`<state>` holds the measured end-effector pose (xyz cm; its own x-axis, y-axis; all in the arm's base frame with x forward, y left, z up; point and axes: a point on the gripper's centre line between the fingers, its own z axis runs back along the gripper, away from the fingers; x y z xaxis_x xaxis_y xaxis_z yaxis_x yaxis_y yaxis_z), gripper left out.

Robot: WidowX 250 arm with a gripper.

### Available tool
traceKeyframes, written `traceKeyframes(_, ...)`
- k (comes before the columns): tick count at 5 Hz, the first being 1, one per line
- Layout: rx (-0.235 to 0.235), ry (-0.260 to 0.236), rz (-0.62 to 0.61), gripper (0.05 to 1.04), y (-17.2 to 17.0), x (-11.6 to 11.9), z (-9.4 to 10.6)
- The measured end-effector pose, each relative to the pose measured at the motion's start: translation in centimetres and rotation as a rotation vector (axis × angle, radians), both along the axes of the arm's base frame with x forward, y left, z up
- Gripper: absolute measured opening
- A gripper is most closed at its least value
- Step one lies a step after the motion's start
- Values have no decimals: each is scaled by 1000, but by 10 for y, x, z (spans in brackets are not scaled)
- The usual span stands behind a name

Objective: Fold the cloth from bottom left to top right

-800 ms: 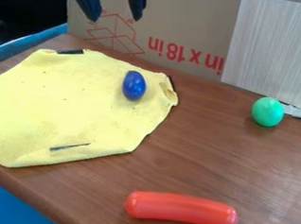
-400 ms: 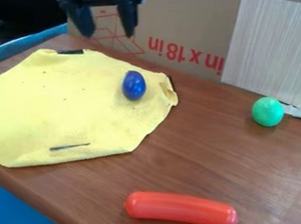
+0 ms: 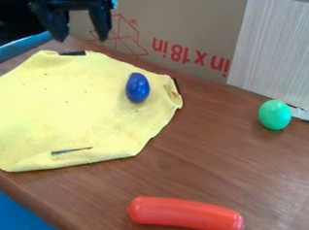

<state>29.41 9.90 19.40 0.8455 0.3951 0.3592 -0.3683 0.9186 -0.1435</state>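
Observation:
High at the upper left, my black gripper (image 3: 82, 39) hangs over the back edge of the yellow cloth (image 3: 73, 108), its two fingers apart with nothing between them. The cloth lies mostly flat on the left half of the table, reaching the table's left edge, with a small curled fold at its right corner. Black marks show at its top edge and near its lower edge. On the cloth's upper right part rests a blue egg-shaped object (image 3: 138, 88), below and to the right of the gripper.
A green egg-shaped object (image 3: 274, 114) sits at the right of the brown table (image 3: 200, 163). An orange-red sausage-like toy (image 3: 185, 216) lies near the front. A cardboard box (image 3: 181, 31) and a pale wood-grain panel (image 3: 281, 50) stand along the back.
The gripper came down into view from the top edge, then shifted left. Its fingers remain apart. The cloth and the other objects have stayed where they were.

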Motion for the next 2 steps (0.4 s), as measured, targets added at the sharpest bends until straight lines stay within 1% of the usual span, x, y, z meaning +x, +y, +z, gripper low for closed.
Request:
traceKeyframes(1,22,16,18,999,11,-13,-10)
traceKeyframes(2,49,33,61,999,28,-32,-26)
